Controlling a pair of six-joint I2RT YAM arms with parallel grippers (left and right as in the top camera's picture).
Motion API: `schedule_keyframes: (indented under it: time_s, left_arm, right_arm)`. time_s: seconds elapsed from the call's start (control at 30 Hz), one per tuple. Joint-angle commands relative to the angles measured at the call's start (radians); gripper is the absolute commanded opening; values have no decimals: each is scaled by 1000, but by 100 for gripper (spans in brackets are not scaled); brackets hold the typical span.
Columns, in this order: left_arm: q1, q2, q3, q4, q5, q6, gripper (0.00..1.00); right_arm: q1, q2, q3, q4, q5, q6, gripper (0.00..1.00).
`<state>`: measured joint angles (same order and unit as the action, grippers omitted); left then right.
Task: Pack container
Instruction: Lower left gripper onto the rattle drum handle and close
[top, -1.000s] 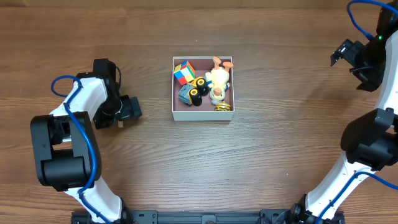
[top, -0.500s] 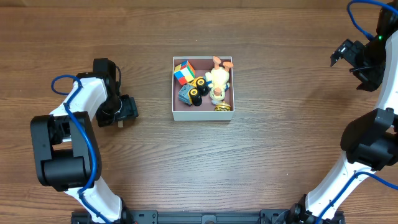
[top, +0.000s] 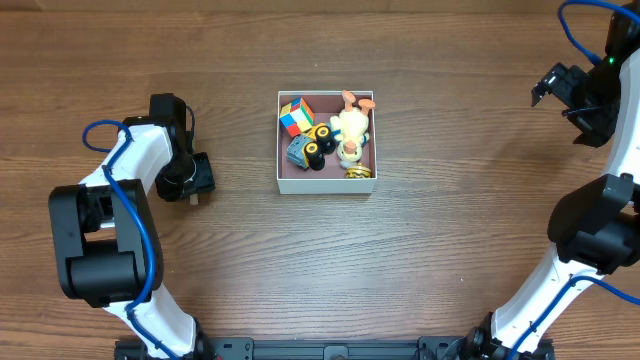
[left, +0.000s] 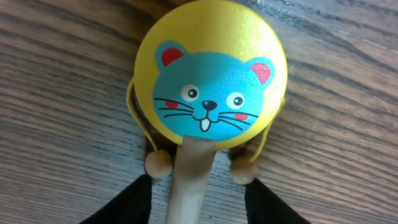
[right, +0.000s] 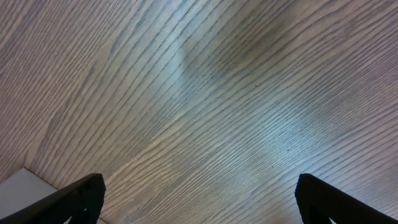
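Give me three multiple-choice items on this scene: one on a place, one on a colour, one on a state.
1. The multicoloured cube lies:
A) outside the container
B) in its far-left corner
C) in its near-right corner

2. The face painted on the yellow rattle drum is:
A) blue
B) green
C) white

3. The right gripper is:
A) shut on a toy
B) shut on the container's wall
C) open, with nothing between its fingers

Answers:
1 B: the overhead view shows the cube against the far and left walls.
2 A: the left wrist view shows a blue whiskered face with red inner ears.
3 C: the right wrist view shows its fingers wide apart, with only the wooden table between them.
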<state>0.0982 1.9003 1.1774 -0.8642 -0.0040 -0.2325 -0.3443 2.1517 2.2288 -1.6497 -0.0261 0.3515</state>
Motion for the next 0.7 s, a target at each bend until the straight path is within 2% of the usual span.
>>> schedule_keyframes:
  time_s: [0.0, 0.13, 0.27, 0.33, 0.53, 0.67]
  left_arm:
    - [2, 2, -4, -3, -7, 1, 43]
    - [2, 2, -4, -10, -6, 0, 37]
    - [2, 2, -4, -13, -6, 0, 35]
    - [2, 2, -4, -14, -6, 0, 30]
    - [2, 2, -4, -14, -6, 0, 28]
    - [2, 2, -4, -14, -7, -5, 20]
  right_arm:
    - [3, -18, 2, 3, -2, 0, 100]
    - [3, -18, 2, 3, -2, 0, 100]
    - [3, -18, 2, 3, -1, 0, 100]
    - [3, -18, 2, 3, -2, 0, 100]
    - [3, -18, 2, 3, -2, 0, 100]
    - [3, -18, 2, 3, -2, 0, 100]
